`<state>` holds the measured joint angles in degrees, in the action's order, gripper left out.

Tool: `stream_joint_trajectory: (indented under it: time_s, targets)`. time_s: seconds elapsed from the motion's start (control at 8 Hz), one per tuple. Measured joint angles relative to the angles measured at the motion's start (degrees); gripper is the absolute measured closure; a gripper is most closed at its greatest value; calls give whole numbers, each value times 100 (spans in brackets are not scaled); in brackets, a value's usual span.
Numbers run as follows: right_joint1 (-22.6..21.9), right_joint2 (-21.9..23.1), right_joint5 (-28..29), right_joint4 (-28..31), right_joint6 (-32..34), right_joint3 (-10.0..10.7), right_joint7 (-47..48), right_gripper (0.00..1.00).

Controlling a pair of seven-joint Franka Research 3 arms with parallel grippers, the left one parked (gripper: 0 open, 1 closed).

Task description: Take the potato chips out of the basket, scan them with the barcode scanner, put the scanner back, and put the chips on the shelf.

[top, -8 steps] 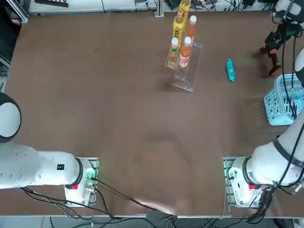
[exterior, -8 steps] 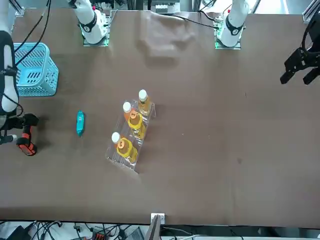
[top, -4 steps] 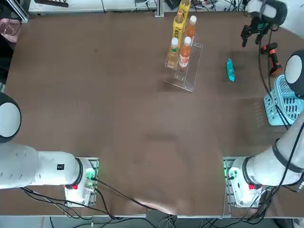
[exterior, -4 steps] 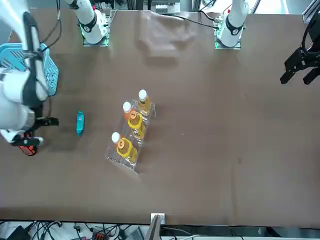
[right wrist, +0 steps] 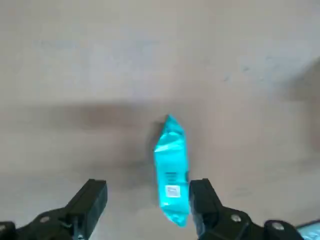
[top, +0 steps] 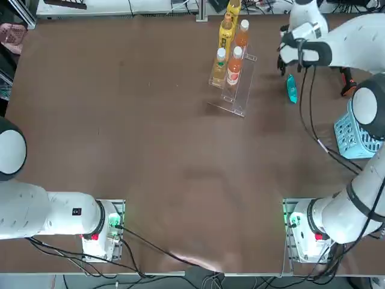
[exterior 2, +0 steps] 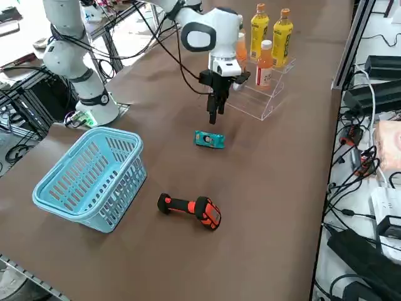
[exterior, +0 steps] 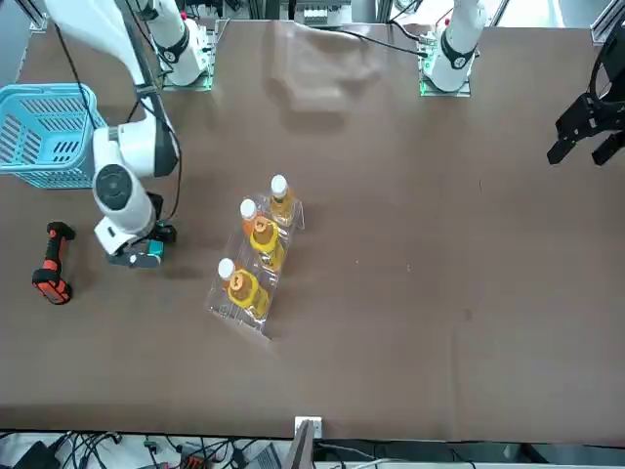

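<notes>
One relation decides the coming pick: how the small, narrow teal-blue packet of potato chips (right wrist: 172, 169) lies against the two black fingers of the right gripper (right wrist: 146, 206); the packet rests flat on the brown table (top: 150, 150), out of the light blue lattice-sided plastic basket (exterior 2: 88, 175) and well apart from it, with the black pistol-shaped barcode scanner with orange-red accents (exterior 2: 190, 209) lying on the table nearer the camera than the packet in the right side view; the gripper hangs above the packet, pointing down, its jaws spread wide and holding nothing; in the wrist view the packet's long axis runs roughly parallel to the fingers' length, so the jaws would close across its narrow width, which looks the sensible way to take so slim a thing; yet the packet does not sit midway in the gap; it lies close against one finger (right wrist: 206, 200), its lower end seemingly overlapping that finger's inner edge, while the other finger (right wrist: 90, 200) stands well clear; my judgement is that a small sideways shift toward the packet is needed before descending, or that finger may land on the foil and skid it; the clear acrylic stepped shelf (top: 240, 90) with its orange and yellow drink bottles (top: 231, 48) stands near, on the side away from the basket.
</notes>
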<state>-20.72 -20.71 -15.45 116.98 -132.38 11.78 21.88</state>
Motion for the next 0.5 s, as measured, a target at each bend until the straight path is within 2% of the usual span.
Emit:
stream_joint_trajectory:
  time_s: [0.25, 0.5]
  targets:
    - [34, 4, -31, 533, -622, 53, 56, 0]
    - [81, 8, -34, 746, -882, 106, 56, 0]
